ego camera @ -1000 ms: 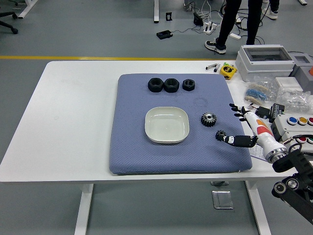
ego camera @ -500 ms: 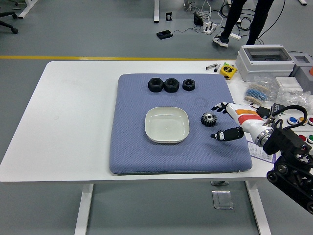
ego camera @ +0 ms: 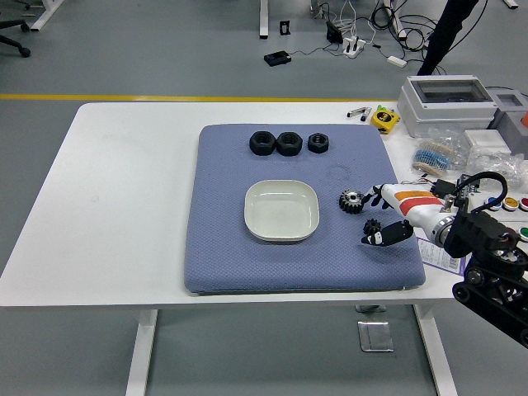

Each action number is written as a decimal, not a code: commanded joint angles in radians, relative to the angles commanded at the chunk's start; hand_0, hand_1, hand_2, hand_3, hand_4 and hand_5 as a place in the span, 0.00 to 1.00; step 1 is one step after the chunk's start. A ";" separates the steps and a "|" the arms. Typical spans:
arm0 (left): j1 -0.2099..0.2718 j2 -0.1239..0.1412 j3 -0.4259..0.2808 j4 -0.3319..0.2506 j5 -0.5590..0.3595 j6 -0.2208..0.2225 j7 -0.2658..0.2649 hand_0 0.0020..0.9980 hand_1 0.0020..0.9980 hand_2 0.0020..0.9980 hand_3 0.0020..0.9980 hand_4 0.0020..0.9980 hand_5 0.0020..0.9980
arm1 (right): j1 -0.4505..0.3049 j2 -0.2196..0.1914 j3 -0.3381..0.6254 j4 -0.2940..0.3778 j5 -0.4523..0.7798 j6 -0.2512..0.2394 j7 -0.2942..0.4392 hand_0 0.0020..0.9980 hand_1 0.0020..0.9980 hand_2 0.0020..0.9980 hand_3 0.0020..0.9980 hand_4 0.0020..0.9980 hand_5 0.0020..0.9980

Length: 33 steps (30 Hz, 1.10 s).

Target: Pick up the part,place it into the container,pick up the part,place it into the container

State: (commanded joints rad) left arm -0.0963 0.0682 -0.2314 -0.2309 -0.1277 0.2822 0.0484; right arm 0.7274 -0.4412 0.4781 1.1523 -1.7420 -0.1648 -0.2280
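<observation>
On the blue mat (ego camera: 223,247) sits a white square bowl (ego camera: 281,209), which holds nothing. A black bevel gear (ego camera: 351,200) lies just right of the bowl, and a smaller black gear (ego camera: 371,224) lies a little below and right of it. My right hand (ego camera: 369,217) reaches in from the right, open. Its upper fingers (ego camera: 371,195) nearly touch the larger gear's right side. The black thumb (ego camera: 381,238) lies just below the small gear. It grasps neither gear. My left arm is not in the picture.
Three black nuts (ego camera: 289,143) lie in a row at the mat's far edge. At the table's right side stand a grey box (ego camera: 445,103), a yellow tape measure (ego camera: 384,119), bags of small parts (ego camera: 437,153) and a button panel (ego camera: 511,206). A person's leg (ego camera: 450,25) shows beyond the table.
My right hand has come down a little at the two gears, its fingers still spread. The person beyond the table has walked to the right.
</observation>
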 joint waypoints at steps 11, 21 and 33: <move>-0.004 0.000 0.007 0.000 -0.010 0.000 -0.004 0.62 0.59 0.66 0.59 0.58 0.58 | 0.051 0.007 -0.055 -0.066 0.002 0.012 -0.002 0.52 0.55 0.60 0.57 1.00 0.39; -0.005 -0.001 0.002 -0.001 0.000 -0.001 0.001 0.62 0.59 0.66 0.60 0.58 0.58 | 0.053 0.034 -0.072 -0.110 0.024 0.007 0.009 0.47 0.51 0.56 0.53 0.97 0.40; -0.009 -0.001 0.002 -0.003 0.002 -0.001 0.002 0.62 0.59 0.67 0.60 0.58 0.58 | 0.069 0.054 -0.088 -0.165 0.041 0.004 0.017 0.44 0.50 0.53 0.52 0.94 0.41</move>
State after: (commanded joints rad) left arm -0.1055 0.0675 -0.2293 -0.2335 -0.1254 0.2810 0.0506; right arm 0.7963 -0.3874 0.3899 0.9877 -1.7007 -0.1604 -0.2106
